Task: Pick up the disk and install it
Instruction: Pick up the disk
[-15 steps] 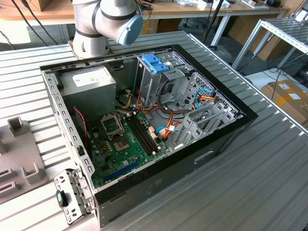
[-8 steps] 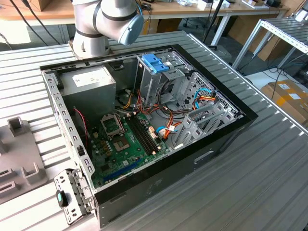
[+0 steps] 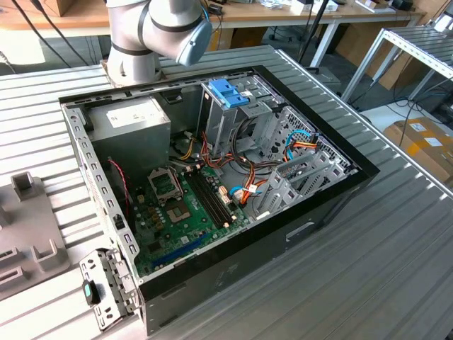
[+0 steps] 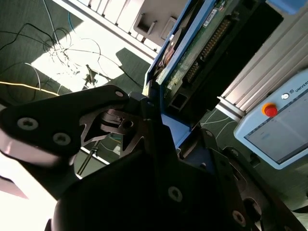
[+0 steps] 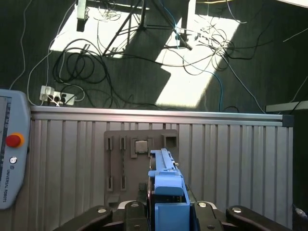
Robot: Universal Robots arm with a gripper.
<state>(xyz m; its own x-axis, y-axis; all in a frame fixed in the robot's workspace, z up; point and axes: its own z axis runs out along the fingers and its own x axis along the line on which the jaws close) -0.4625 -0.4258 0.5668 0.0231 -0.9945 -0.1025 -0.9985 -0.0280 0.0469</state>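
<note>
The disk (image 5: 166, 185) stands edge-on between my fingers in the first wrist view, its blue plastic rail facing the camera. In the second wrist view the disk (image 4: 192, 57) shows its green circuit-board side and a blue rail along one edge. My gripper (image 5: 166, 214) is shut on the disk, and in the second wrist view the gripper (image 4: 159, 120) clamps it at its lower end, high above the ribbed table (image 5: 231, 163). In the exterior view the open computer case (image 3: 212, 177) lies on the table with the arm's base (image 3: 134, 49) behind it.
Inside the case stand a metal cage with a blue plastic top (image 3: 228, 92), a grey metal box (image 3: 131, 120) and the motherboard (image 3: 187, 205). A grey fixture plate (image 3: 28, 234) lies at the exterior view's left. A teach pendant (image 5: 9, 159) rests on the table; cables cover the floor (image 5: 120, 57).
</note>
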